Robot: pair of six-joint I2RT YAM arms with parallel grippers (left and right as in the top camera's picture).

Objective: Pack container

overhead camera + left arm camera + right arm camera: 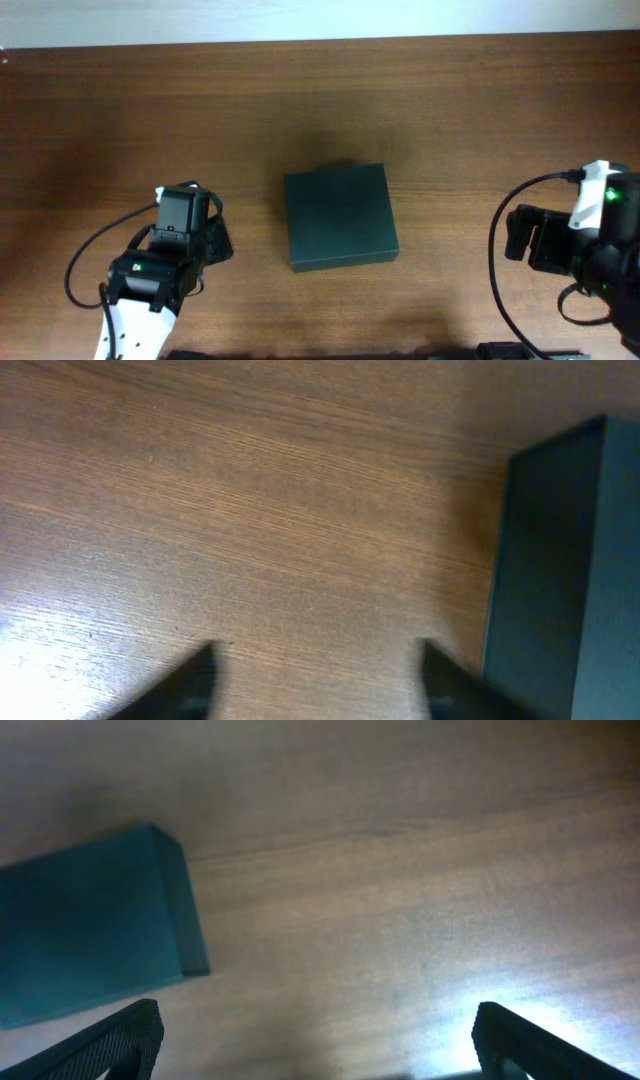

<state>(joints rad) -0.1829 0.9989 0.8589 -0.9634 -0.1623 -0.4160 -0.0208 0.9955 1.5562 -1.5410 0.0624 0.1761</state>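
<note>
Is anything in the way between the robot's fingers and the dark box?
No, nothing visible. Only bare wooden table lies between the left fingers and the container, and between the right fingers and it. Both sets of fingers are open and empty.

The container point(340, 218) lies on the table point(450, 120) — left arm point(160, 270), right arm point(590, 240) flanking.

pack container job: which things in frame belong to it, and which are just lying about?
Job:
- container, closed, mid-table
- left gripper, open, empty
- right gripper, open, empty

Lying about:
- nothing loose in view, only the bare wooden table
</note>
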